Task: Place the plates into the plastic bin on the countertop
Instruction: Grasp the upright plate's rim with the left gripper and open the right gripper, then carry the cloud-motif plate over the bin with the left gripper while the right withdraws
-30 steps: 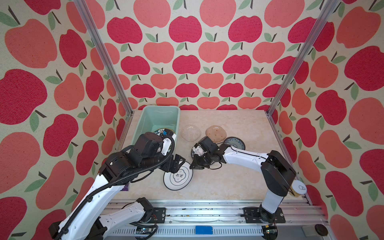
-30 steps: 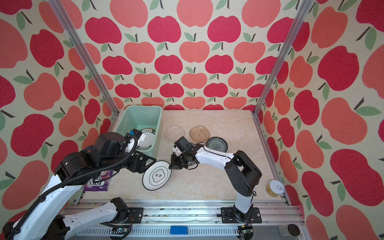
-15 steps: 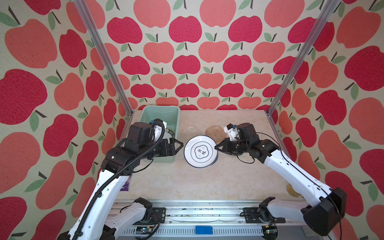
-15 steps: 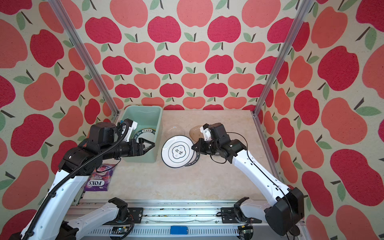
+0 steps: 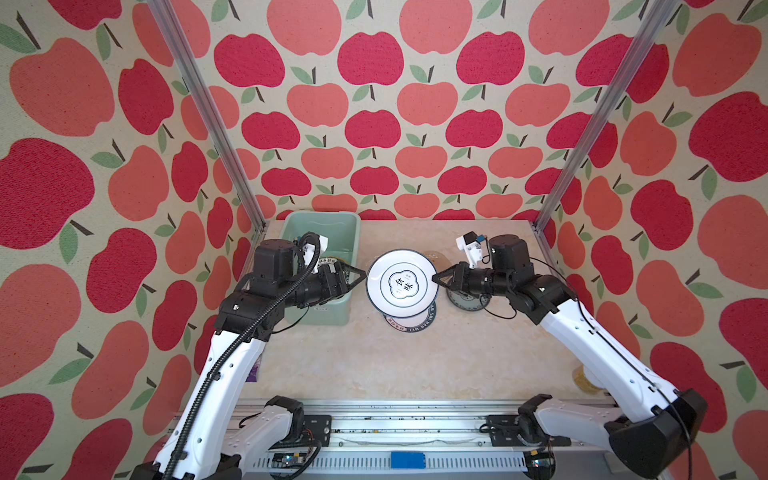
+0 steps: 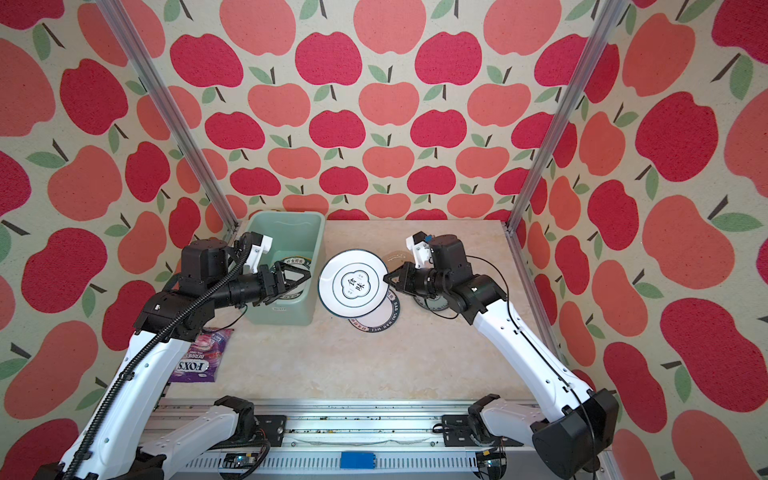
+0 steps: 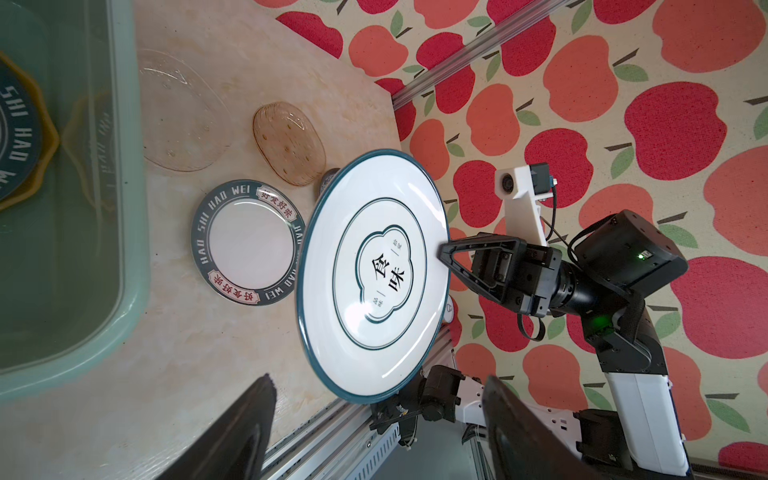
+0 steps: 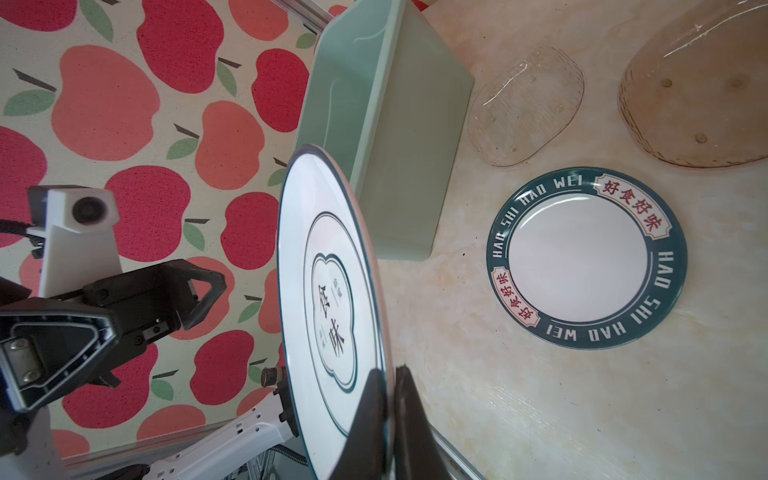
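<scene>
A white plate with a centre emblem hangs tilted above the countertop, my right gripper shut on its right rim. My left gripper is open at the plate's opposite rim, which sits level with the fingertips, both fingers apart from it. The mint plastic bin at back left holds a lettered-rim plate on a yellow one. A second lettered-rim plate, a clear glass plate and an amber glass plate lie on the countertop.
A grey-blue patterned plate lies under my right gripper. A purple candy bag lies at the left edge beside my left arm. Aluminium rails border the front, and apple-patterned walls close the other sides.
My right gripper has carried the emblem plate up from the front of the countertop to mid-air. My left gripper has moved along beside the plate's left rim, its jaws narrowing slightly.
</scene>
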`<action>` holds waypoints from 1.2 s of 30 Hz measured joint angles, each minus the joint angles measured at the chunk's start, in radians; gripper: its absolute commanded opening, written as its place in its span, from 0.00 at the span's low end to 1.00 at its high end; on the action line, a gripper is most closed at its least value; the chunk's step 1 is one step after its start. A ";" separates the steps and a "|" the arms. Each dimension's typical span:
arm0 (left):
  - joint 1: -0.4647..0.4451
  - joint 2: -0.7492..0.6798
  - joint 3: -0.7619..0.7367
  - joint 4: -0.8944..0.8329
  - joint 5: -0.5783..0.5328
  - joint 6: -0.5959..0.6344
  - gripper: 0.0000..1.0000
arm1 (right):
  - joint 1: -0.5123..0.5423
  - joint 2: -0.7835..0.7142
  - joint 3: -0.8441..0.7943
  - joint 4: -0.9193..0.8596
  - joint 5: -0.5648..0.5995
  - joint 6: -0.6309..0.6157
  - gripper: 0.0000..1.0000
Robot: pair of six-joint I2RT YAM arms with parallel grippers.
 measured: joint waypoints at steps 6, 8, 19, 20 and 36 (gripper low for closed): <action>0.000 0.000 -0.064 0.067 0.000 -0.024 0.79 | 0.022 0.018 0.061 0.019 -0.010 0.024 0.00; 0.000 0.000 -0.083 0.099 0.000 -0.042 0.78 | 0.034 0.026 0.073 0.030 -0.013 0.029 0.00; 0.000 0.003 -0.139 0.256 0.011 -0.125 0.51 | 0.083 0.070 0.082 0.085 -0.014 0.073 0.00; 0.000 0.002 -0.146 0.267 0.012 -0.131 0.46 | 0.084 0.071 0.082 0.096 -0.016 0.079 0.00; 0.007 0.002 -0.175 0.345 0.039 -0.203 0.00 | 0.088 0.079 0.073 0.160 -0.008 0.114 0.17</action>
